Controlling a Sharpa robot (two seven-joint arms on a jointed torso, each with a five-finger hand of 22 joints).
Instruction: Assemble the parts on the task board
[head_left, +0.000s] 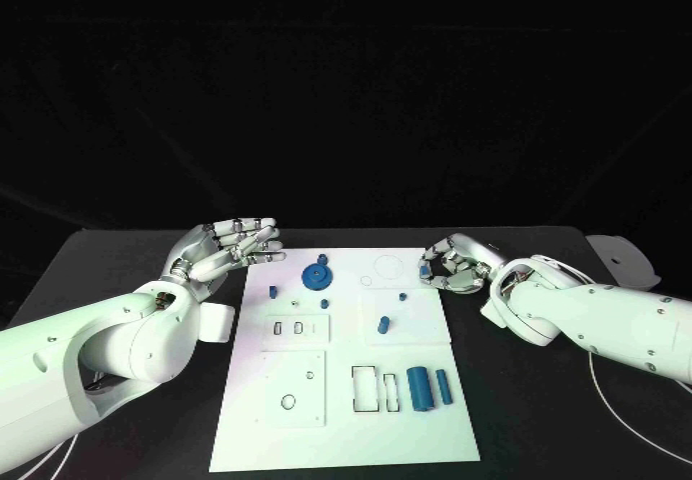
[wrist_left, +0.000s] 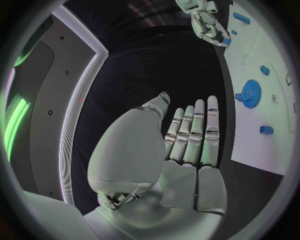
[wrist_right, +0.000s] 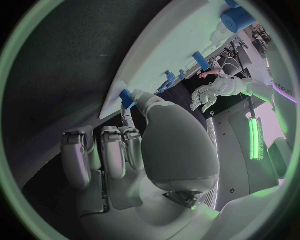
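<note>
Black table (head_left: 130, 270) under the head camera, task board (head_left: 346, 420) central, left hand (head_left: 238, 243) spread and idle beside its far corner; left wrist view shows the blue gear (wrist_left: 251, 93) seated on the board; right wrist view has the right hand (wrist_right: 134, 145) pinching a small blue part (wrist_right: 127, 98) at the board's edge, best lowered squarely.

Matt black counter (head_left: 144, 250), smooth white task board (head_left: 346, 420), blue plastic-looking parts (head_left: 420, 388), glossy metallic left robot hand (wrist_left: 190, 135)

Left hand (head_left: 231, 246) open; right hand (head_left: 451, 265) curled, apparently pinching.
</note>
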